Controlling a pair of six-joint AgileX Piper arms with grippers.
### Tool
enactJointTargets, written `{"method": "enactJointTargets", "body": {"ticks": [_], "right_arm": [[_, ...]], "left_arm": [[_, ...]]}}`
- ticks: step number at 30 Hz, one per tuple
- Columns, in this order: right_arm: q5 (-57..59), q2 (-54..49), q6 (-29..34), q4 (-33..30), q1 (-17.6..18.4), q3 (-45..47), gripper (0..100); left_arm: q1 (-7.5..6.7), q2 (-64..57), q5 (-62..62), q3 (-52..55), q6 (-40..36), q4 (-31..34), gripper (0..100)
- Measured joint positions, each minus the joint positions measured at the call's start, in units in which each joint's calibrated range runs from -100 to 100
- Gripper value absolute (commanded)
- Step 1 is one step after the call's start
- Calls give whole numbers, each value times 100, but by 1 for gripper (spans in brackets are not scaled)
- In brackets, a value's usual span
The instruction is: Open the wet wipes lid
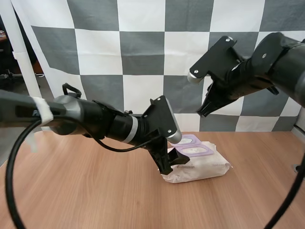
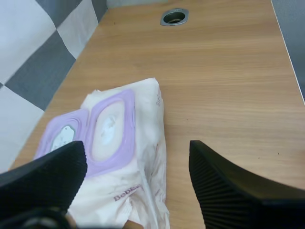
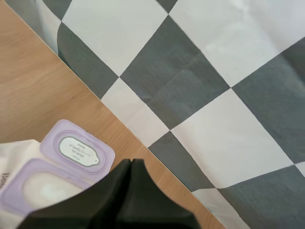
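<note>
A white pack of wet wipes [image 1: 202, 166] lies on the wooden table [image 1: 71, 191], toward the back. Its purple lid [image 1: 193, 140] is flipped open and lies flat behind the purple opening frame [image 1: 196, 151]. My left gripper [image 1: 167, 166] is low at the pack's left end. In the left wrist view the left gripper [image 2: 138, 152] stands open over the pack [image 2: 147, 191], beside the frame [image 2: 112, 131] and the lid [image 2: 62, 136]. My right gripper [image 1: 204, 113] hangs well above the pack. The right gripper [image 3: 131, 163] is shut on nothing, above the open lid [image 3: 76, 148].
A round metal grommet hole [image 2: 174, 16] sits in the table to the right of the pack. Bare wood stretches in front of the pack and to its left in the high view. The table's right edge [image 2: 290, 57] runs close by.
</note>
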Motion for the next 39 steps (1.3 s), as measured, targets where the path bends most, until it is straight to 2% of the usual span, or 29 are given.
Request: {"method": "enactJointTargets", "body": {"ticks": [2, 5, 9, 12, 14, 17, 18, 24, 31, 34, 39], "right_arm": [[36, -404, 270, 0, 0, 0, 0], [36, -967, 678, 0, 0, 0, 0], [36, -1727, 1092, 36, 0, 0, 0], [36, -2290, 1249, 168, 0, 0, 0], [36, -2689, 1349, 291, 0, 0, 0], [19, -3253, 1478, 423, 0, 0, 0], [19, -3367, 1489, 448, 0, 0, 0], [-62, -3821, 1839, 448, 44, 40, 0], [-1044, -4078, 2317, 385, 158, 639, 0], [-2419, -4244, 2384, 385, 158, 1664, 0], [-3748, -4274, 2384, 511, 158, 2675, 0]], "left_arm": [[0, -397, 0, 0, -12, 256, 100], [23, -953, 54, -47, -665, 685, 100], [284, -1710, 668, -315, -1477, 1355, 100], [500, -2304, 1037, -431, -2034, 1846, 78], [593, -2673, 1056, -462, -2356, 2202, 53], [620, -3249, 1056, -462, -2828, 2566, 5], [620, -3454, 991, -462, -2970, 2630, 0], [620, -4625, -237, -462, -3868, 2522, 0], [697, -5653, -1723, -59, -4688, 2918, 0], [706, -6474, -2865, 634, -5140, 3434, 0], [767, -7371, -4199, 1668, -5329, 3497, 0]]}}
